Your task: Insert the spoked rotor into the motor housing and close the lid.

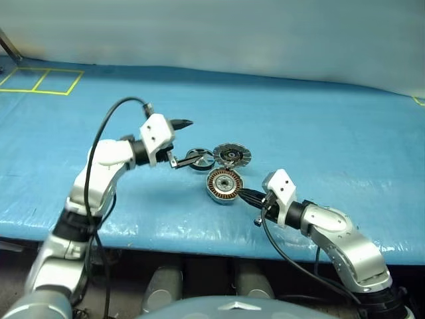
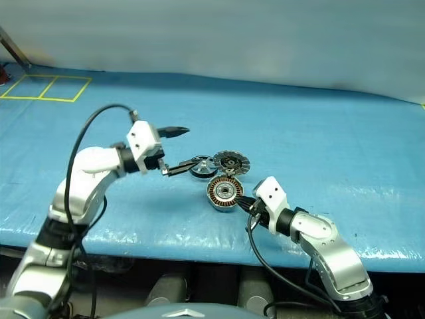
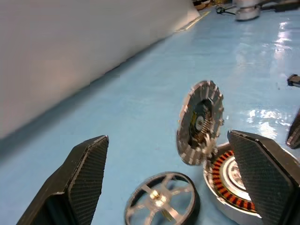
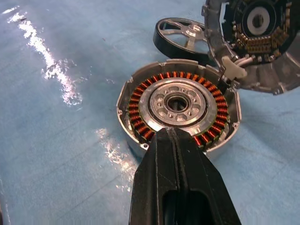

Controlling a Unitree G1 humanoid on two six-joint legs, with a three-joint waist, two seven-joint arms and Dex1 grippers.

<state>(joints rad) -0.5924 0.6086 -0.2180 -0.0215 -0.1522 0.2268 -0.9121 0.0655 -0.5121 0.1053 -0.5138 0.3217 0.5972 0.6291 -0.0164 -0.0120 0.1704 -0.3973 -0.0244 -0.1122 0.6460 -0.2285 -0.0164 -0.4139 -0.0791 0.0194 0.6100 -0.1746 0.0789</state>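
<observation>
Rotor (image 1: 200, 158) lies flat on your blue table (image 1: 332, 133), just beside the housing (image 1: 224, 185), whose lid (image 1: 232, 155) stands hinged up. Your left fingers (image 3: 84, 178) gape wide above the rotor, holding nothing; your right fingers (image 4: 180, 187) are pressed together at the housing's rim.

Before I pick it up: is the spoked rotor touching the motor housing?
Apart. The left wrist view shows blue mat between the spoked rotor and the motor housing.

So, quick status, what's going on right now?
Left gripper open, above rotor. Right gripper shut at housing. Lid open. Nothing in the way.
</observation>
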